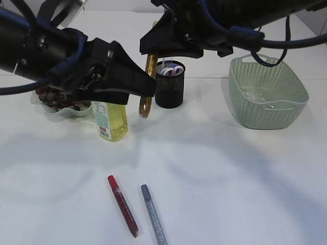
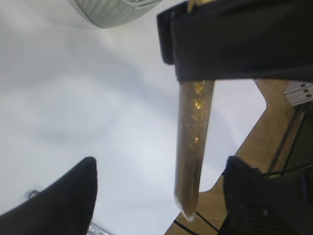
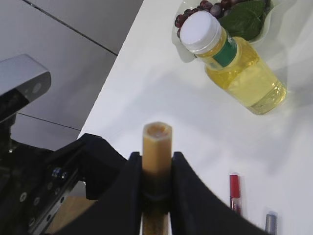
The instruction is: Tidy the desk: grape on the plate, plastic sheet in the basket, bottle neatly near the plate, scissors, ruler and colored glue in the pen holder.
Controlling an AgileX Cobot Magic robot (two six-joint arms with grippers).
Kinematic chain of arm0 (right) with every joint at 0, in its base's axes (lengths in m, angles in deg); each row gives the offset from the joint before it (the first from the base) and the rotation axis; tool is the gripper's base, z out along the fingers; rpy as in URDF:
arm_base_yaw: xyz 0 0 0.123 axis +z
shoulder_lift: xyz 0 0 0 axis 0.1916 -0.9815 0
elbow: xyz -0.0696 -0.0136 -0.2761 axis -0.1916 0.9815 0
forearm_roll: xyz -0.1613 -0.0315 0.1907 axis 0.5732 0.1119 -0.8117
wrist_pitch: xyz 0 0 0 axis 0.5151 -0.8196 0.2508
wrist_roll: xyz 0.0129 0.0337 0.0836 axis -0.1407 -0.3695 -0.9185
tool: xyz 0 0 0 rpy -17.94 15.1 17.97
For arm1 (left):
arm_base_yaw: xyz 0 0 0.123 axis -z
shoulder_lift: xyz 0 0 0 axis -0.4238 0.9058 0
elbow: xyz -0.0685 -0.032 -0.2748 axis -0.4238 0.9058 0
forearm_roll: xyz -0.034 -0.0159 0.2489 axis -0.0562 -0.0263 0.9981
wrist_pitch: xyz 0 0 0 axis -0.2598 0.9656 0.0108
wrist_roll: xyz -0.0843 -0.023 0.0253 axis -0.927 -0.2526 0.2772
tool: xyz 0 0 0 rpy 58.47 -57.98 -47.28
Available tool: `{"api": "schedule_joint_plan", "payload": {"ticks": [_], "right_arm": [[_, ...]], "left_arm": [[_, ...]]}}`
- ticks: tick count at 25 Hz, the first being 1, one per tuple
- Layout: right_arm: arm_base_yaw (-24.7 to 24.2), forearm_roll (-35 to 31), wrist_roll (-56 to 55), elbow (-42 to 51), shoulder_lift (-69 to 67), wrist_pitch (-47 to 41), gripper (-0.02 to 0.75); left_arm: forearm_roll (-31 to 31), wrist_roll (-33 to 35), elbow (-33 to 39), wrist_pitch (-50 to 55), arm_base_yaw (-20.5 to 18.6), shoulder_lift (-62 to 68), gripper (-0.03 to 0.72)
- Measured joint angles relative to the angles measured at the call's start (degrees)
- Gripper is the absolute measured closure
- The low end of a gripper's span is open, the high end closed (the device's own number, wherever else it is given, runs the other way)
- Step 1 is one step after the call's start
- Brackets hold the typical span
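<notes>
While the right pincer [image 3: 156,169] squeezed the top of the gold glue stick [image 1: 148,84] so it hung straight down beside the pen holder [image 1: 169,84], the left pincer [image 2: 159,196] stood wide open around its tip, holding nothing. Red glue [image 1: 122,205] and silver glue [image 1: 154,214] waited on the bench [image 1: 230,178]
</notes>
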Motion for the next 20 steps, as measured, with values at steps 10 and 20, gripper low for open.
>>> {"api": "schedule_joint_plan", "payload": {"ticks": [10, 20], "right_arm": [[0.0, 5.4, 2.6, 0.1, 0.0, 8.6, 0.618], [-2.8, 5.9, 6.3, -5.7, -8.2, 11.7, 0.618]], "left_arm": [[7.1, -0.1, 0.0, -0.1, 0.0, 0.0, 0.107], [11.4, -3.4, 1.7, -2.5, -4.5, 0.7, 0.119]]}}
